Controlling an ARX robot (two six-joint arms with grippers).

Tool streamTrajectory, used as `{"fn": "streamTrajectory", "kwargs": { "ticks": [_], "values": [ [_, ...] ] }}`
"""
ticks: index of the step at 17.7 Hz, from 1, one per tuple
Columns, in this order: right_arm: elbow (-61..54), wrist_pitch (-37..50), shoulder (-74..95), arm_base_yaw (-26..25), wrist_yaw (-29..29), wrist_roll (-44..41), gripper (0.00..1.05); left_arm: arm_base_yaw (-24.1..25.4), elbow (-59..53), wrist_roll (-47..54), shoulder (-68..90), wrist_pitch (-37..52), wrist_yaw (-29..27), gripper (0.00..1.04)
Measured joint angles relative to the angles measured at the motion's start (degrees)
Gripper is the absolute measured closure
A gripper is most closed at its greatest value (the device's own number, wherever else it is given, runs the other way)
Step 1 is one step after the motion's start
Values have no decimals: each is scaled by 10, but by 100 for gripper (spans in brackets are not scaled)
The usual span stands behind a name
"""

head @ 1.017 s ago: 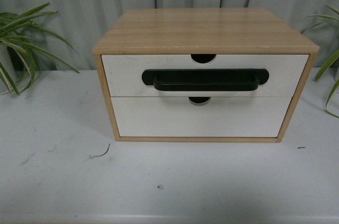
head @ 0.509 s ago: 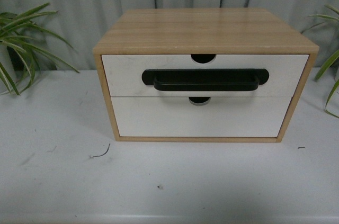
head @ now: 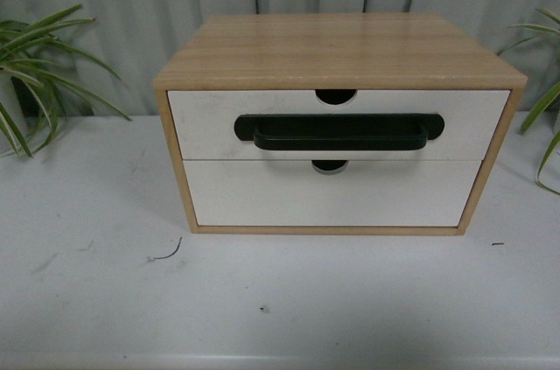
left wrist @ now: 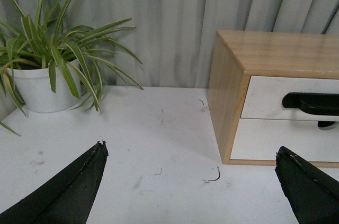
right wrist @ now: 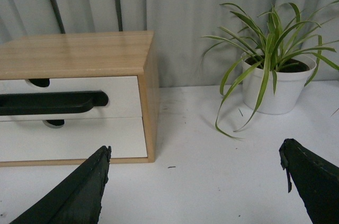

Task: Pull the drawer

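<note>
A wooden two-drawer cabinet (head: 341, 46) stands on a white surface (head: 262, 300), ahead of both grippers and between them. The drawer (head: 201, 125) to be pulled is the upper one, with a white front, a long black bar handle (head: 339, 132) and a half-round notch in its top edge. It sits fully shut, flush with the cabinet front. The plain white lower drawer (head: 332, 195) below it is also shut, so nothing inside either can be seen.

The left gripper (left wrist: 190, 149) has its fingers spread wide and holds nothing. The cabinet lies ahead of it, toward the robot's right, well apart. The right gripper (right wrist: 195, 147) is likewise spread wide and empty, with the cabinet ahead toward the robot's left. Neither arm shows in the front view.

The task seems to be at its very start — the approach has not begun. The next move likely calls for one gripper to reach the handle, close around the bar and draw straight back.

Outward of each gripper stands a white pot — the left pot (left wrist: 37, 89) and the right pot (right wrist: 275, 89) — each holding a long-leaved green plant.
</note>
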Motion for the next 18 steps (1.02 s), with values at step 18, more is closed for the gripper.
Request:
{"fn": "streamTrajectory", "kwargs": {
  "ticks": [18],
  "values": [
    [374, 388, 818, 42, -69, -44, 6, -43, 405, -132, 715, 148, -135, 7]
  ]
}}
